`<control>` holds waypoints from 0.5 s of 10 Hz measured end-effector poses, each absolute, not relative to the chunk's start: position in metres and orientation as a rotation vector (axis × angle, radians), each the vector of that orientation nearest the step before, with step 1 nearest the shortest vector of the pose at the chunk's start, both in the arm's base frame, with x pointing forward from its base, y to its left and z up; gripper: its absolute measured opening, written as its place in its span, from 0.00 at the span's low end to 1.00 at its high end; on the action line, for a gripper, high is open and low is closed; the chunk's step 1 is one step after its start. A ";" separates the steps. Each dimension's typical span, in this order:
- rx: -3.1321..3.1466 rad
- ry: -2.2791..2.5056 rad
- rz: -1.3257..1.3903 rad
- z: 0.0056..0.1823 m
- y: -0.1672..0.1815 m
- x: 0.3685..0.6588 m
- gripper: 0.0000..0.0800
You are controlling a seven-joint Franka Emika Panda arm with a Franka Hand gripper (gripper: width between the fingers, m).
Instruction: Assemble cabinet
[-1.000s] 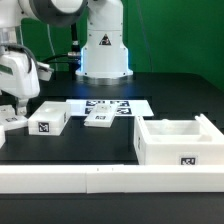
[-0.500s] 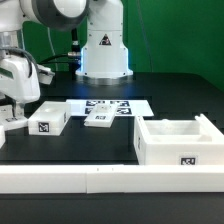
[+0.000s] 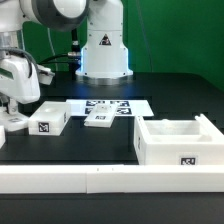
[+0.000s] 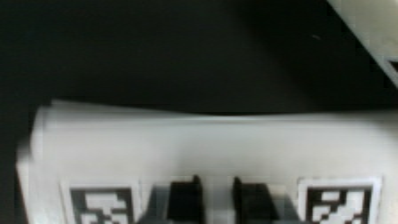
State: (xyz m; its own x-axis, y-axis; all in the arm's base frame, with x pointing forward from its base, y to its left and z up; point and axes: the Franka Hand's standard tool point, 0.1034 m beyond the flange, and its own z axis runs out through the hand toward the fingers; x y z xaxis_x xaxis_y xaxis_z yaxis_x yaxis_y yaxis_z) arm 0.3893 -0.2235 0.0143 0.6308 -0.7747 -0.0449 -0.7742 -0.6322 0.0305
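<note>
Place: pretty clearly a robotics lab, not a home or a shop
Arm: white Franka arm base [image 3: 104, 52] standing at the back of the table [image 3: 170, 100], black cable [image 3: 62, 66] trailing beside it
Backdrop: plain green screen [image 3: 170, 30] behind the whole setup
Table: matte black top
Tags: black-and-white square markers on the cabinet [image 3: 165, 142] and the small white blocks [image 3: 48, 120]
Board: the marker board [image 3: 105, 103] lying flat, covered in those same tags
</note>
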 end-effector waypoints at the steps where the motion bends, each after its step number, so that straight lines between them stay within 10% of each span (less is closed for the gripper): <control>1: 2.811 -1.396 -0.098 0.015 -0.225 0.388 0.08; 5: 2.711 -1.754 -0.183 0.047 -0.215 0.385 0.08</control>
State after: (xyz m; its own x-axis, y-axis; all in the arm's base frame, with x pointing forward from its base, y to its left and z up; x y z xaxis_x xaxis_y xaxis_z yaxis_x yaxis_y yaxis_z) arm 0.3845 -0.2154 0.0467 0.4064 -0.9022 -0.1445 -0.9126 -0.4085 -0.0161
